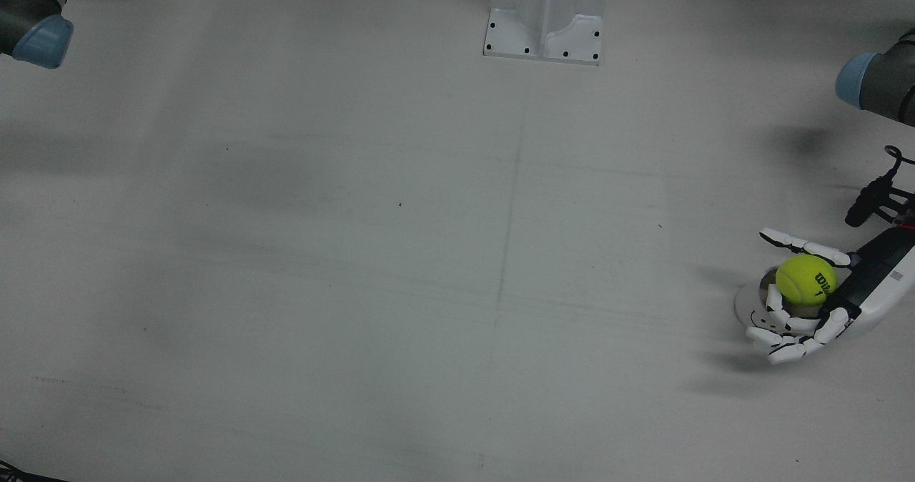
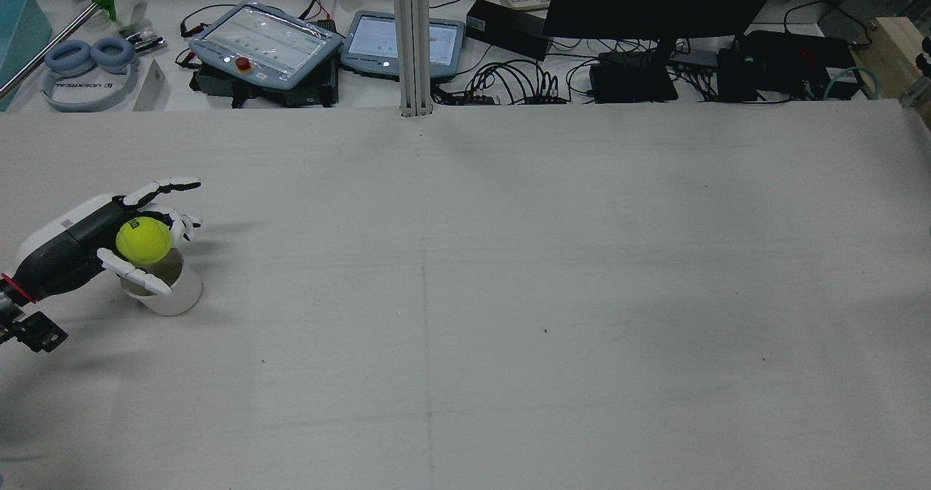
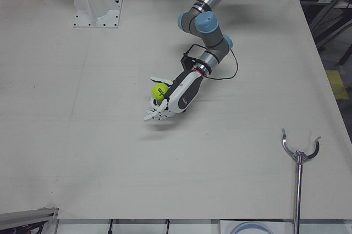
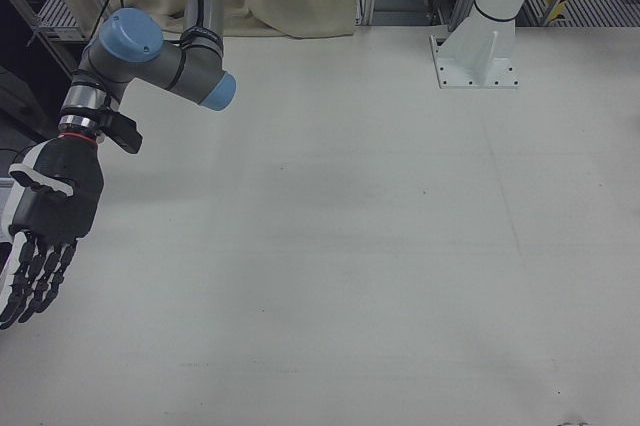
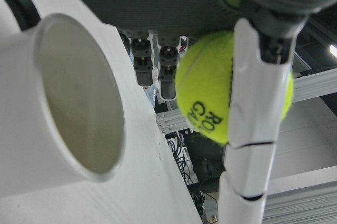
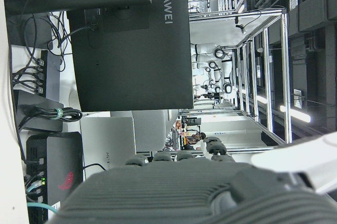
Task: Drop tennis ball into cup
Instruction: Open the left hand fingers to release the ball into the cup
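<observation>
Fuzzy yellow-green felt marks the tennis ball [image 2: 144, 241], cradled in the left hand [image 2: 109, 239], whose jointed white fingers [image 5: 251, 129] curl around it while it sits against the dark palm. Directly beneath the hand stands the cup [image 2: 166, 290], a smooth white cylinder with its round mouth open upward, so the ball seems poised for release. The right hand [image 4: 45, 231] hangs well apart, fingers straight, holding nothing.

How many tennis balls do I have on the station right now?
1. The tennis ball is held in the left hand, right above the white cup. No other ball shows in any view.
</observation>
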Controlling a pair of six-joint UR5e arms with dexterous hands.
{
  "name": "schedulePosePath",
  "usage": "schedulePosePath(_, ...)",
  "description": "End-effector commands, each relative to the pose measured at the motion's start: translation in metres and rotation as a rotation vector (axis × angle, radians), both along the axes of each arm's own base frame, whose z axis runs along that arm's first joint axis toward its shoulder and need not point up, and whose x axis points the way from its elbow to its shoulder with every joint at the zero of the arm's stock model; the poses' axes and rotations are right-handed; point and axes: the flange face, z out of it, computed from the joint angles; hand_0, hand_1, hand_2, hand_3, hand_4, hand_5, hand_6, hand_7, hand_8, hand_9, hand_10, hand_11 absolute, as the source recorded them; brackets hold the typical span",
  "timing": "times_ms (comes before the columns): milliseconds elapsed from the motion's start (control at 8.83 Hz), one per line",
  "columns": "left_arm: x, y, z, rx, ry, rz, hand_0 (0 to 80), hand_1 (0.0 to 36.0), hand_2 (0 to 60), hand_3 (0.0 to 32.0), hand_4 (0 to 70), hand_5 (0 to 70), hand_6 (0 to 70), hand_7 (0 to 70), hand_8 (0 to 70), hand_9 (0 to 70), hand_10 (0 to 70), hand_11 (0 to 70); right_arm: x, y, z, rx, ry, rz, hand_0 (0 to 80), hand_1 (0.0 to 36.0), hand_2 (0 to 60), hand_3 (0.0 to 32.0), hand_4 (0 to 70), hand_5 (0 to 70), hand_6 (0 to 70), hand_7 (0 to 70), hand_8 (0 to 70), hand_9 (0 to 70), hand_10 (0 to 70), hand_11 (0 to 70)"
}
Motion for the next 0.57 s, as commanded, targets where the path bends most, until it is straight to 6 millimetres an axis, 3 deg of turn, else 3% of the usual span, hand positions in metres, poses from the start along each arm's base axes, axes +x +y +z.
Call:
schedulePosePath(0, 0.001, 0.000, 0.006, -0.007, 0.000, 0.004, 65.5, 28.1, 3.8, 0.0, 2.6, 13.9, 28.0, 30.1, 14.0, 19.3, 11.5, 19.7, 0.000, 0.000, 0.000, 0.000, 0.000, 0.000, 0.0, 0.0, 0.0, 0.0, 0.0, 0.0, 0.0, 0.0, 0.0, 0.0, 0.0, 0.0)
schedulePosePath(113, -0.001, 0.000, 0.005, -0.007, 0.004, 0.003, 65.9, 28.7, 3.0, 0.0, 2.5, 12.4, 20.2, 30.9, 12.2, 19.2, 11.3, 19.5, 0.000, 0.000, 0.000, 0.000, 0.000, 0.000, 0.0, 0.0, 0.0, 0.0, 0.0, 0.0, 0.0, 0.0, 0.0, 0.0, 0.0, 0.0)
schedulePosePath(340, -0.007, -0.001, -0.003, 0.000, 0.023, -0.001, 65.9, 28.6, 4.6, 0.0, 2.8, 13.4, 25.0, 26.6, 12.0, 16.7, 10.5, 18.3, 0.000, 0.000, 0.000, 0.000, 0.000, 0.000, 0.0, 0.0, 0.0, 0.0, 0.0, 0.0, 0.0, 0.0, 0.0, 0.0, 0.0, 0.0)
schedulePosePath(453, -0.019, 0.000, -0.015, -0.026, 0.048, 0.000, 66.1, 28.7, 4.8, 0.0, 2.8, 13.5, 25.4, 19.1, 10.6, 13.1, 9.1, 16.2, 0.000, 0.000, 0.000, 0.000, 0.000, 0.000, 0.0, 0.0, 0.0, 0.0, 0.0, 0.0, 0.0, 0.0, 0.0, 0.0, 0.0, 0.0)
